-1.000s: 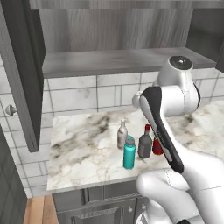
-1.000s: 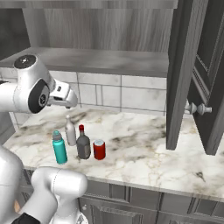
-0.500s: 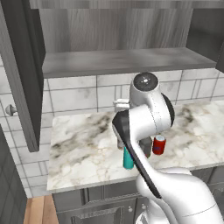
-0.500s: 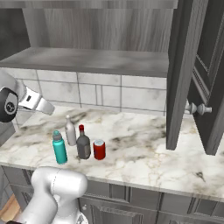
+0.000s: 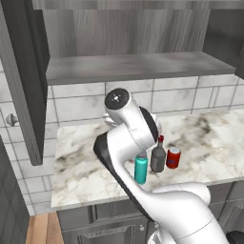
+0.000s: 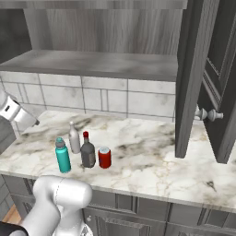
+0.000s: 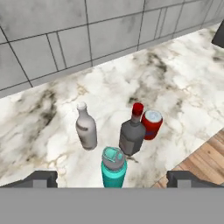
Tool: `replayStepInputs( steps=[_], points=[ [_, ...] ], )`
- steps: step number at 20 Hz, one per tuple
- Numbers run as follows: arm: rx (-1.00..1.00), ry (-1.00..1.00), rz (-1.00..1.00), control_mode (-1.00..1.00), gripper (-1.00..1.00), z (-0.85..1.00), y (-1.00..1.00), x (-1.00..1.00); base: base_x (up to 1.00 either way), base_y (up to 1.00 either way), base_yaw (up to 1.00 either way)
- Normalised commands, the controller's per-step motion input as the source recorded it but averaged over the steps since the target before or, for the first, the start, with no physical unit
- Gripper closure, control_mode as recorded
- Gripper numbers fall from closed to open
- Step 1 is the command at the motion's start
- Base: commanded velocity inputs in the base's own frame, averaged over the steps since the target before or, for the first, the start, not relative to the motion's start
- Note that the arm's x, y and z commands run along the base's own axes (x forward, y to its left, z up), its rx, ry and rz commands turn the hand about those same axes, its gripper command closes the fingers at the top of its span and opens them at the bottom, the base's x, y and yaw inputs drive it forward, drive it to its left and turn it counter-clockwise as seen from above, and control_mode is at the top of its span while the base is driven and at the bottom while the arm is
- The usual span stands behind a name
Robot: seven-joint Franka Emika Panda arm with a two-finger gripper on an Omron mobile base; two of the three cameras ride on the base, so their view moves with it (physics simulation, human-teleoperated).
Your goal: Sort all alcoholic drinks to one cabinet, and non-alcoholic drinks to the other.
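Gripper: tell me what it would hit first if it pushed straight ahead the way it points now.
Most likely the teal bottle. In the hand view its cap sits nearest, about midway between the open jaws of the gripper, with the dark red-capped bottle just behind. Depth is hard to judge, so it could pass just over the cap.

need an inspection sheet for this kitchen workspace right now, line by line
surface: white marble counter with grey veining, carrying four drinks in a tight cluster near its front edge.
job's things: slim pale beige-white bottle, squat dark grey bottle with red cap, short red soda can and tall teal bottle, all upright on the counter; none shelved yet. Dark grey wood-grain wall cabinet stands with doors open, its grey shelf bare.
clutter: nothing seen.
grippers: gripper open, holding nothing, above the cluster and looking down on it.
cables: nothing seen.
surroundings: grey tiled backsplash, lower drawers, wooden floor.
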Motion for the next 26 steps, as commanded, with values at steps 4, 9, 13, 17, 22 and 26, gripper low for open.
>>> replayStepInputs(
  steps=[4,9,13,17,22,26],
  points=[
    [0.0,0.0,-0.17,-1.0,-1.0,-0.2,0.31,0.0,0.0,0.0,0.0],
    [0.0,0.0,-0.2,-1.0,-1.0,-0.24,0.21,0.0,0.0,0.0,0.0],
    [0.0,-0.04,-0.22,-1.0,-1.0,-0.35,0.11,0.0,0.0,0.0,0.0],
    [0.0,-0.08,-0.23,-1.0,-1.0,-0.41,0.02,0.0,0.0,0.0,0.0],
    [0.0,-0.05,-0.24,-1.0,-1.0,-0.34,0.0,0.01,0.0,0.0,0.0],
    [-0.01,-0.05,-0.21,-1.0,-1.0,-0.3,0.0,0.04,0.0,0.0,0.0]
  ],
)
